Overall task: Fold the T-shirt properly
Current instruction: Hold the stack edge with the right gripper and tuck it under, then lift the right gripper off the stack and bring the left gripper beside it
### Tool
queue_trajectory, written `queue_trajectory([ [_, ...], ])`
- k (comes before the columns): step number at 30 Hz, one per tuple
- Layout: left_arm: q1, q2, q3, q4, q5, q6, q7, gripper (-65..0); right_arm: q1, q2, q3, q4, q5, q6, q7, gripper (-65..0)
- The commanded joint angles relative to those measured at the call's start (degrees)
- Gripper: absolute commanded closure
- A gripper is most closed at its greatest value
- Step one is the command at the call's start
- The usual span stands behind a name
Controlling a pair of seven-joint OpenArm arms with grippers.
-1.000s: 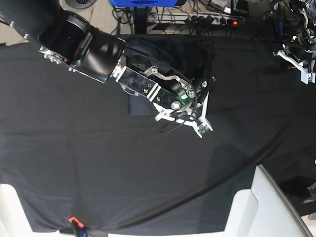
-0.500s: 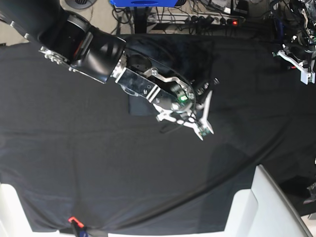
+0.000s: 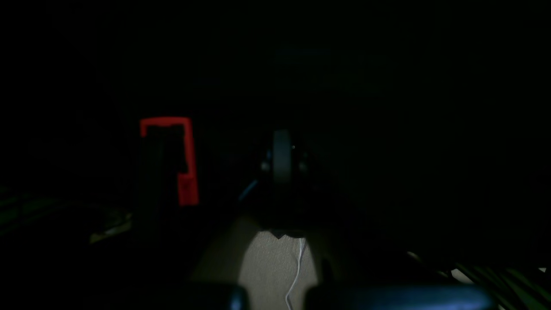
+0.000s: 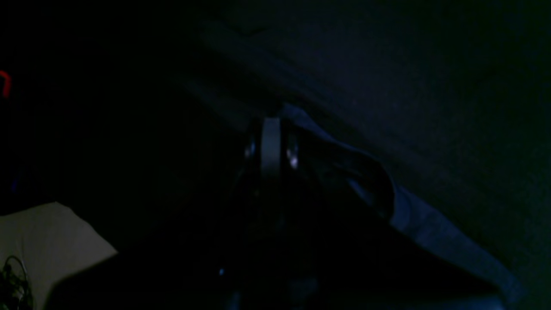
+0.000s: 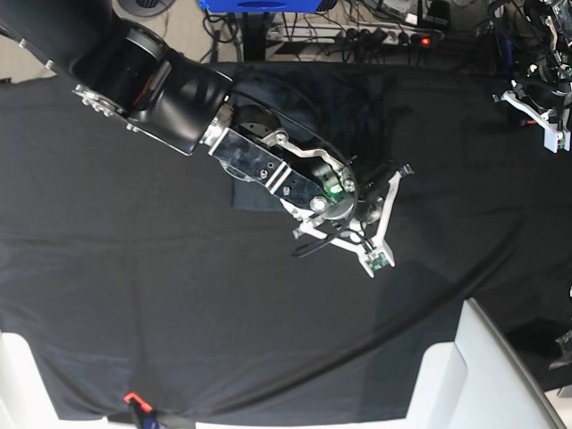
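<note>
The right gripper (image 5: 391,201) reaches over the middle of the tablecloth (image 5: 134,295), jaws pressed together, and in the wrist view they pinch a fold of the shirt (image 4: 344,168), which rises in a bluish ridge just beside the fingertips (image 4: 270,146). The shirt (image 5: 308,103) lies toward the far edge of the table, dark on dark, partly under the arm. Over at the far right corner, the left gripper (image 5: 545,112) hangs off the cloth, jaws together, holding nothing; its own camera is nearly black, showing little but a red shape (image 3: 183,159) and a pale patch at the bottom.
</note>
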Motion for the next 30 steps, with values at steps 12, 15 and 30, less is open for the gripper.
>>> queue_trajectory([
  [12, 0.0, -1.1, -0.4, 0.7, -0.5, -0.2, -0.8, 0.0, -1.6, -1.1, 0.1, 1.4, 0.0, 0.2, 3.4, -35.3],
  [15, 0.0, -1.1, -0.4, 0.7, -0.5, -0.2, -0.8, 0.0, -1.6, -1.0, 0.1, 3.6, 0.0, 0.3, 3.4, -35.4],
  [30, -2.4, -1.2, -0.4, -1.9, -0.5, -0.2, -0.8, 0.0, -12.3, 9.6, 0.1, 24.7, -0.6, 0.2, -15.9, -18.3],
])
